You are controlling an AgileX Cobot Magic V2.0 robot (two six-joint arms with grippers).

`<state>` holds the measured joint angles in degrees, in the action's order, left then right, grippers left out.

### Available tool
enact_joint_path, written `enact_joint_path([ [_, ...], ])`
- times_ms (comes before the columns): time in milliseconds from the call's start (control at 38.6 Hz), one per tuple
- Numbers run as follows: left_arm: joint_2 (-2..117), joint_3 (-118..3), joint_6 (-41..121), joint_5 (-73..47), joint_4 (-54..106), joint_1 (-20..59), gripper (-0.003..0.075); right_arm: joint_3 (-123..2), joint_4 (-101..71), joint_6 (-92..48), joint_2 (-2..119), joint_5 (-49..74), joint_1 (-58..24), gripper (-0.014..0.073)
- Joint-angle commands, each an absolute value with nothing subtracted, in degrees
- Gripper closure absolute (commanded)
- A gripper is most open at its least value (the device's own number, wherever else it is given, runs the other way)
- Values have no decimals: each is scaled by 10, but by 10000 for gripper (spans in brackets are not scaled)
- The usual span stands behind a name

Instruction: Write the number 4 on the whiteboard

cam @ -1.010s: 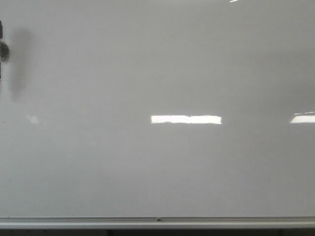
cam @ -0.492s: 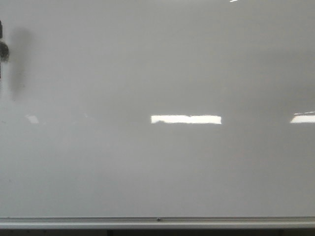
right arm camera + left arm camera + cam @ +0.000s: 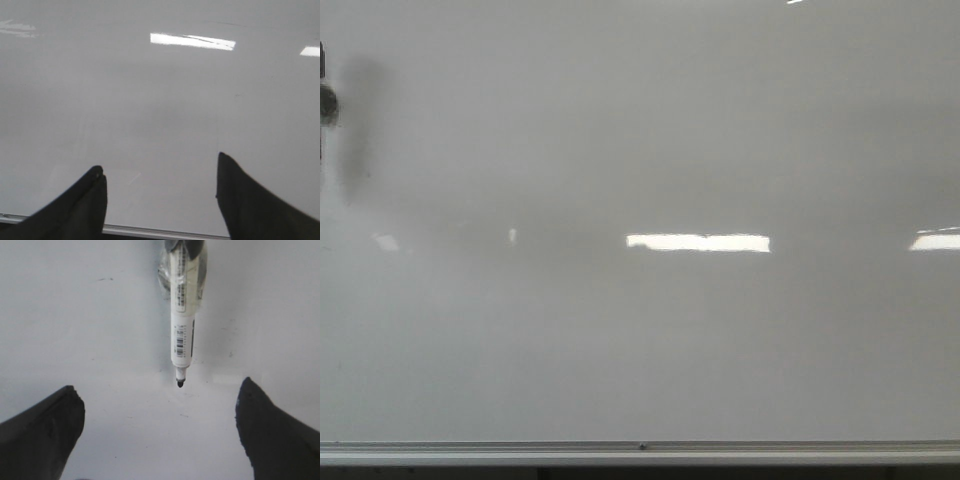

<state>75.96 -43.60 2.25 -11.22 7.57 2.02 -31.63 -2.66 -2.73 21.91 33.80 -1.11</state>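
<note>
The whiteboard fills the front view, glossy grey-white with a silver bottom rail. No number 4 shows on it in any view. In the left wrist view a white-barrelled marker hangs against the board with its bare black tip pointing toward my fingers. My left gripper is open and empty, its jaws wide apart and short of the marker's tip. My right gripper is open and empty, facing the board just above the rail. Neither gripper shows in the front view.
A dark object with a soft shadow sits at the far left edge of the board in the front view. Bright light reflections lie across the board's middle and right edge.
A small bright glint has appeared on the board left of centre. Nothing else has visibly moved.
</note>
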Motion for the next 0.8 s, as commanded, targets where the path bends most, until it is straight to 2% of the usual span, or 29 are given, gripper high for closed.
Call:
enact_joint_path([
  [0, 772, -472, 21, -66, 82, 26, 122, -334, -20, -32, 228, 293, -11, 96],
  [518, 877, -558, 21, -61, 82, 51, 131, -334, -20, -32, 228, 293, -11, 96],
  [621, 888, -563, 21, -61, 82, 51, 183, -334, -20, -32, 228, 293, -11, 96],
  [777, 890, -565, 21, -60, 82, 51, 344, -334, -20, -32, 228, 293, -11, 96],
])
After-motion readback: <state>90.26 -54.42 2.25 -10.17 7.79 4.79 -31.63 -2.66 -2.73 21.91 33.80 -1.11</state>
